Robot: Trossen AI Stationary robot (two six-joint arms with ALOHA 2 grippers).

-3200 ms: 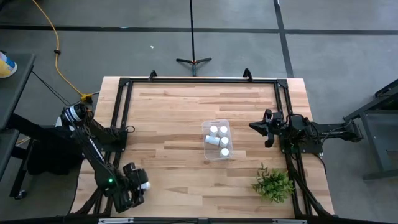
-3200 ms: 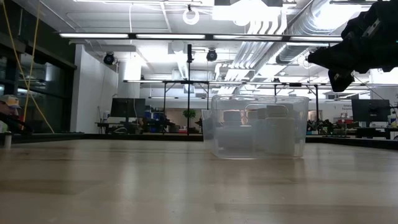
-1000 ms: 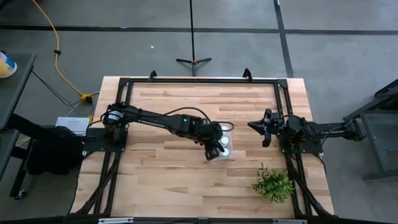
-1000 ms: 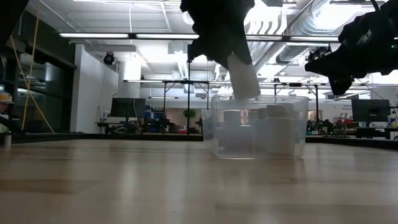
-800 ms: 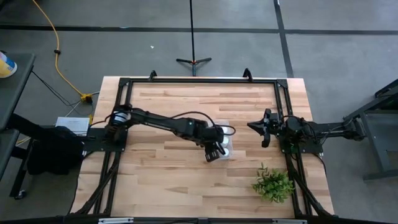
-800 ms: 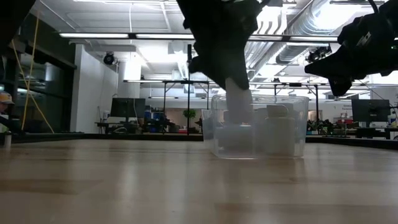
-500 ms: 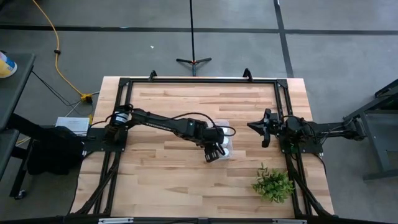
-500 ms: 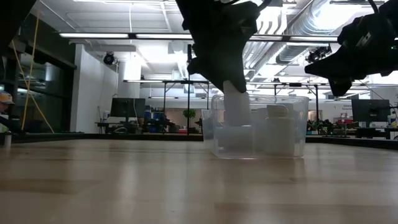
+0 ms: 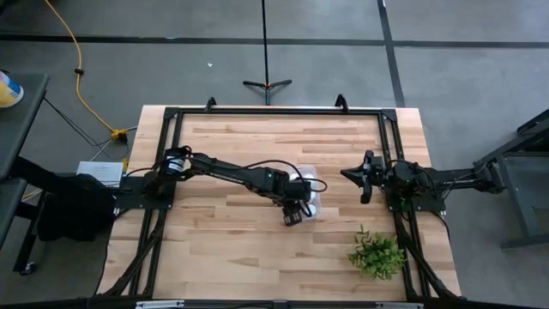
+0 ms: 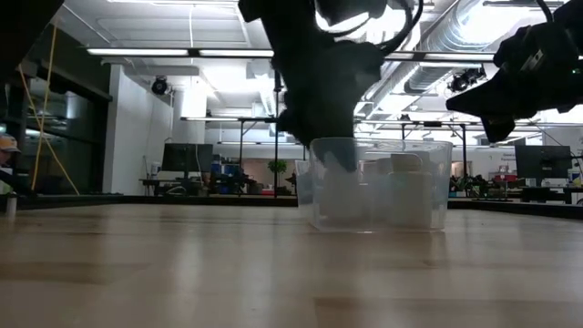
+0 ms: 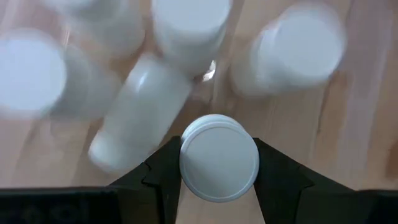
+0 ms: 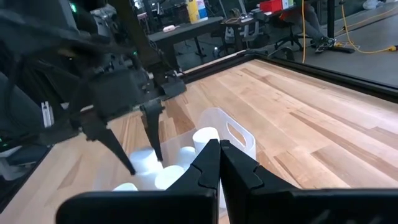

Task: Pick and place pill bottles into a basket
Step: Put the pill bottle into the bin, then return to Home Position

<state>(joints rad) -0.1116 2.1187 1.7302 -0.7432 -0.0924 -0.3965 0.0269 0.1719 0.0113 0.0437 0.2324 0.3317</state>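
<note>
The clear plastic bin stands mid-table, right of centre; it also shows in the low view. Inside it are several white pill bottles: some upright and one lying on its side. My left gripper reaches down into the bin's near end and is shut on one more white bottle. My right gripper hangs shut and empty above the table, just right of the bin; its shut fingers show in its own wrist view. My left gripper pinches the bottle at its round white cap, with one finger on each side. The fingers come from above and point down into the bin. The bottle is upright, cap up, inside the bin. Whether its base rests on the bin's floor I cannot tell.
A green leafy plant sits near the table's near right corner. Black frame rails run along the table's far, left and right sides. Bare wood lies left of the bin. A person shows far off at the left in the low view.
My left gripper has gone down with the bottle, from above the bin's rim to inside the bin. The bottle was tilted above the rim. It now stands upright behind the bin's wall, among the others. My right gripper has kept still.
</note>
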